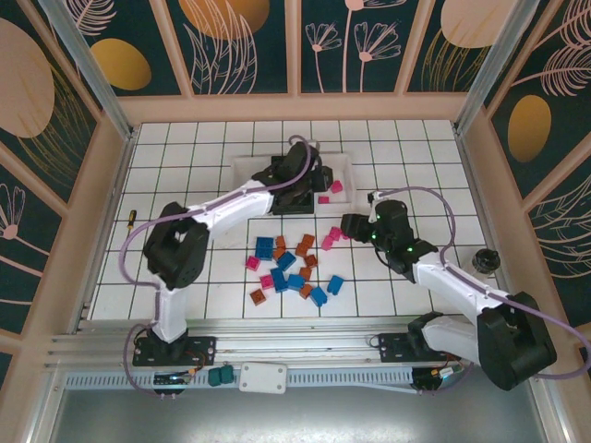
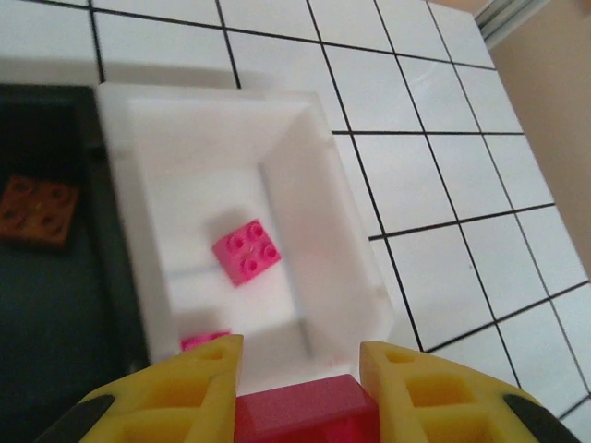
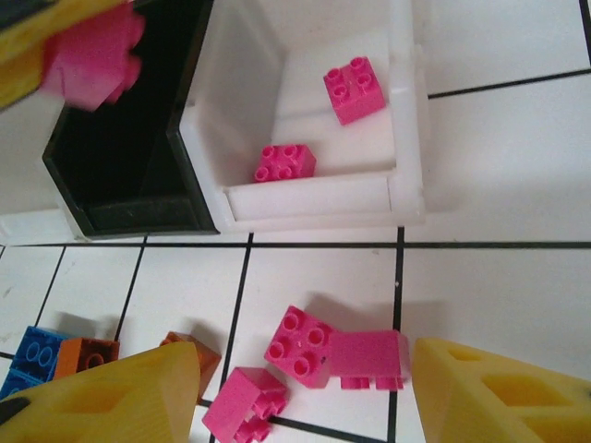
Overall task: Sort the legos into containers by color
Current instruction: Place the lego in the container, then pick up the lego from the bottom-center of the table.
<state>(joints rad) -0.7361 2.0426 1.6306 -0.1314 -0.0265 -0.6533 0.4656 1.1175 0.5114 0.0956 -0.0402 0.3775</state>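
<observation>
The containers [image 1: 246,170] are set in a row near the middle of the worktop's [image 1: 416,157] far edge. In the right white tray [image 2: 309,198] two pink bricks are found, one [image 2: 246,251] on the middle of its floor and another [image 2: 205,340] against its near wall. A single orange-brown brick [image 2: 37,208] is seen in the black tray [image 2: 55,314]. What the left white tray [image 1: 242,175] holds cannot be told, as it is partly covered by the arm.

The left gripper [image 2: 300,362] is held over the left side of the right white tray and is clamped on a held pink brick [image 2: 305,411]. The right gripper [image 3: 305,374] is spread wide, low over the tiles just in front of that tray. Three loose pink bricks [image 3: 298,344] are framed between its fingers [image 3: 102,397].

The remaining legos [image 1: 286,268], blue, orange-brown and pink, are scattered at the worktop's centre, toward its near edge. Bare tiles are left along both side edges. A small tool [image 1: 130,219] is placed near the left edge and a dark round object [image 1: 486,259] near the right edge.

The worktop is laid with white tiles and dark joints. It is enclosed by walls with dark floral panels [image 1: 240,46], and a metal rail [image 1: 305,349] is fixed along its near edge.
</observation>
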